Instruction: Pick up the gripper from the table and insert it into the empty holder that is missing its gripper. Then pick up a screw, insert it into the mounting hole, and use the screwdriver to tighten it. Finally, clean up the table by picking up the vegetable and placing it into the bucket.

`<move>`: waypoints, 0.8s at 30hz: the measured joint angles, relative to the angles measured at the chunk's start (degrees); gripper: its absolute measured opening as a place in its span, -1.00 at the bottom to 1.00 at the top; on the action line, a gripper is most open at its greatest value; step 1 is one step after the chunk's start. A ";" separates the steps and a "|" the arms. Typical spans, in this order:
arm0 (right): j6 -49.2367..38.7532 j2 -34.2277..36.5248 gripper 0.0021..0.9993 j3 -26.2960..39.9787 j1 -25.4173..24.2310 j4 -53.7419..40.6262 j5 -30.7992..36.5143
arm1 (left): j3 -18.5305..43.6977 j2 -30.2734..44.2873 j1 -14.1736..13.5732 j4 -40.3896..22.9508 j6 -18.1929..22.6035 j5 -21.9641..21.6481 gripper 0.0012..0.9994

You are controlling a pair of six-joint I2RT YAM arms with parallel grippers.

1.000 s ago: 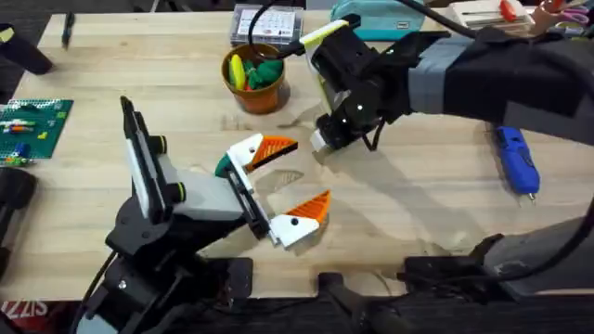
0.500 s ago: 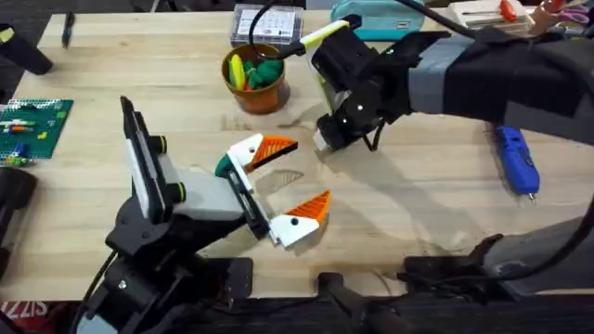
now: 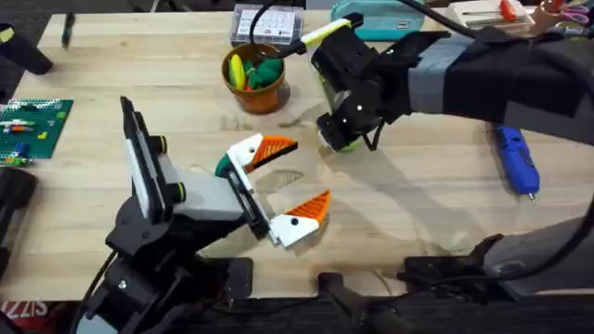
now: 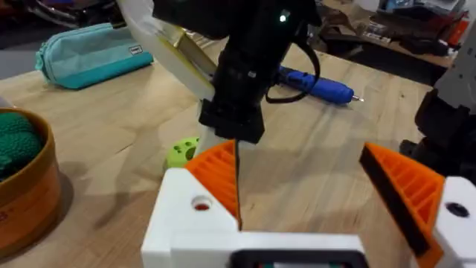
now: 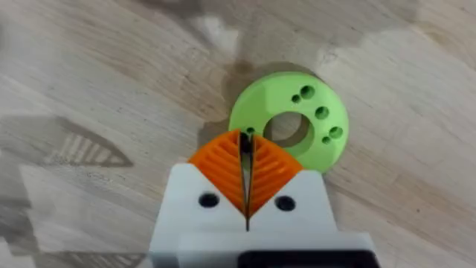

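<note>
My right hand [image 5: 247,175] is clenched empty, the green ring [image 5: 291,123] lying flat at its one o'clock; left hand [image 3: 285,186] spread, idle.

The green ring [image 5: 290,123] is partly covered by the right gripper's [image 5: 246,170] orange pads — its near rim hidden. In the left wrist view the bucket [image 4: 26,186] is cut off at the edge, and the left gripper's orange pad blocks part of the ring there.
</note>
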 joint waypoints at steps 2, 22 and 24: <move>0.00 0.00 -0.99 0.00 0.00 -0.05 0.00 | 0.00 0.00 0.00 0.00 0.00 0.00 0.97; -0.55 -0.21 -0.99 2.87 -4.23 -4.46 -0.25 | 0.00 -0.01 0.00 0.00 0.00 -0.06 0.97; -1.27 -0.71 -0.99 4.76 -5.12 -7.08 -0.24 | 0.00 -0.01 0.00 0.00 0.00 -0.07 0.97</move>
